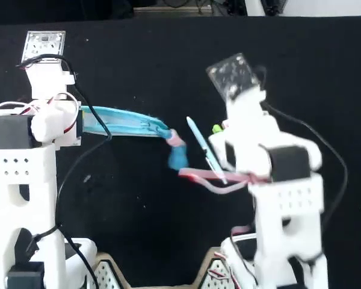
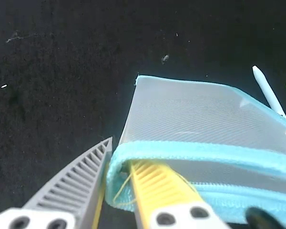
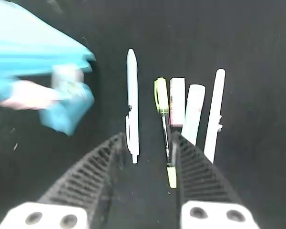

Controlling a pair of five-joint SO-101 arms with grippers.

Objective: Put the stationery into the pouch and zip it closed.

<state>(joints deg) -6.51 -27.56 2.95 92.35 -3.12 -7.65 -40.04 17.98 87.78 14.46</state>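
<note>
A light blue mesh pouch is held off the black mat, with a pink and blue strap hanging from its far end. My left gripper is shut on the pouch's hemmed edge, at the pouch's left end in the high view. My right gripper is open above a row of stationery. Between its fingers lie a light blue pen and a yellow-green highlighter. Beside them are a white eraser, a white stick and a white pen.
The black mat covers the table. The right arm's white body stands over the stationery in the high view, where the blue pen and the highlighter's green tip show.
</note>
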